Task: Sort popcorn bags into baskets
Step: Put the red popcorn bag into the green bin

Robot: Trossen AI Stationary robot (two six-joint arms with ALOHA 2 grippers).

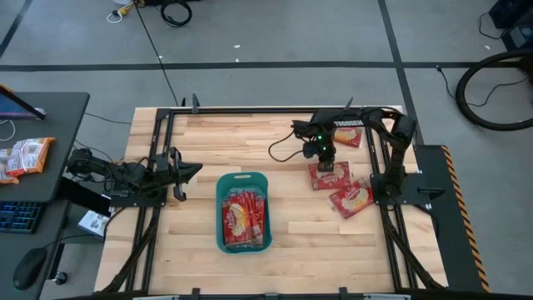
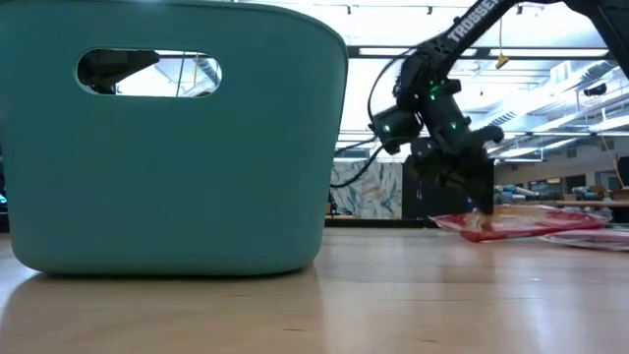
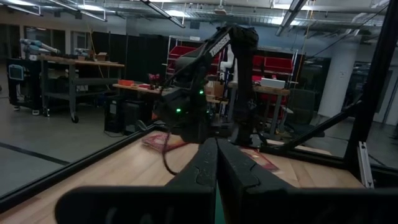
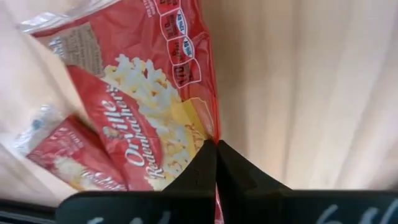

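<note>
Three flat red popcorn bags (image 1: 329, 175) lie outside the teal plastic basket (image 1: 223, 187); my right gripper (image 1: 326, 166) has pinched the nearest one's edge between closed fingers, so I judge lifting and carrying it leftward comes next, left gripper (image 1: 177, 173) idle, shut.

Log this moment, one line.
right gripper: jaws shut on edge of flat red popcorn bag | left gripper: shut, idle | teal-green plastic bin: holds bags

Popcorn bags (image 4: 143, 106) — red, cream-yellow popcorn picture, white lettering; basket (image 1: 243, 183) — teal-green; fingers (image 4: 199, 168) dark.
</note>
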